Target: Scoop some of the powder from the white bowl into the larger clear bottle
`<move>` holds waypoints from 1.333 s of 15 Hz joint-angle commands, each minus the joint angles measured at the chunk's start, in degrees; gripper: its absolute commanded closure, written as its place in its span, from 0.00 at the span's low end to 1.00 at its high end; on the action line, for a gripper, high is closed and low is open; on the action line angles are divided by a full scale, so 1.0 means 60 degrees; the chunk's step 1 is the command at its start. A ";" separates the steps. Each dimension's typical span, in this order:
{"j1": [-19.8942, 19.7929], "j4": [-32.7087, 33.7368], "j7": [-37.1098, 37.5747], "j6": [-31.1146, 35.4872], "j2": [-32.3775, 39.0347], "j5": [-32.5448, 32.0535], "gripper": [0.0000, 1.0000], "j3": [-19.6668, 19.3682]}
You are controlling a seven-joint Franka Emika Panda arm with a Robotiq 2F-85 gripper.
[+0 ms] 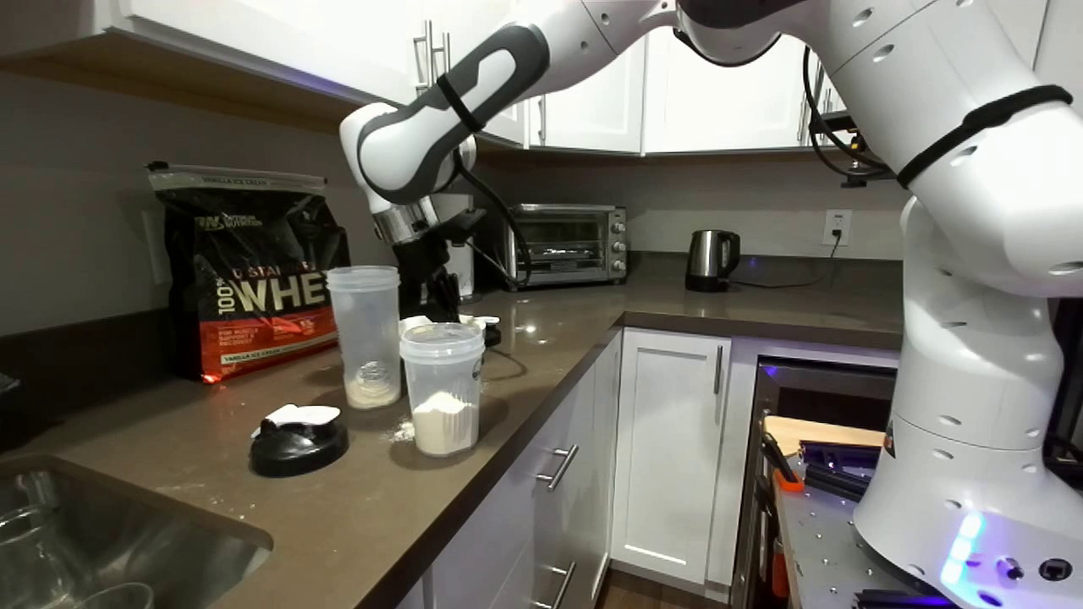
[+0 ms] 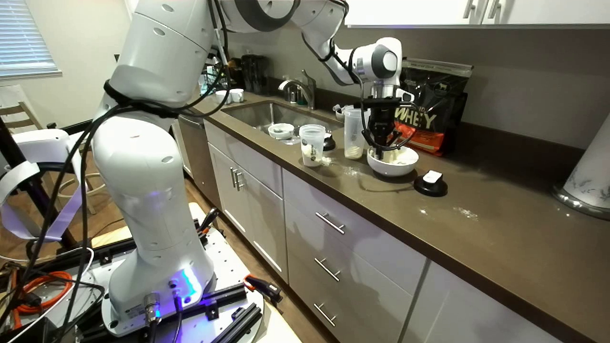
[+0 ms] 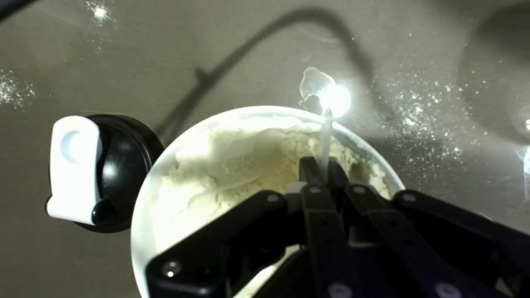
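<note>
The white bowl (image 2: pixel 387 170) stands on the counter and holds white powder (image 2: pixel 396 155). In the wrist view the bowl (image 3: pixel 143 198) and its powder (image 3: pixel 190 207) lie under my gripper (image 3: pixel 323 167). My gripper is shut on a thin translucent handle (image 3: pixel 326 132), which looks like a scoop's; the rest of it is hidden. In an exterior view my gripper (image 2: pixel 380 155) points down into the bowl. The larger clear bottle (image 1: pixel 364 330) stands upright beside the bowl, with a little powder at its bottom. It also shows in an exterior view (image 2: pixel 353 131), close to my gripper.
A shorter clear tub (image 1: pixel 440 381) with powder stands near the counter edge. A black lid (image 1: pixel 299 447) lies by the sink (image 1: pixel 245 550); another (image 2: pixel 431 186) lies beside the bowl. A black whey bag (image 1: pixel 262 279) stands behind the bottle. Spilled powder (image 3: pixel 418 116) dots the counter.
</note>
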 commanded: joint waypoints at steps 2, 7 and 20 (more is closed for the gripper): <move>-0.0251 0.0411 -0.0368 -0.0217 0.0076 0.0505 0.98 0.0104; -0.0370 0.0471 -0.0402 -0.0201 0.0044 0.0724 0.98 0.0121; -0.0593 0.0384 -0.0450 -0.0294 0.0049 0.1881 0.98 0.0267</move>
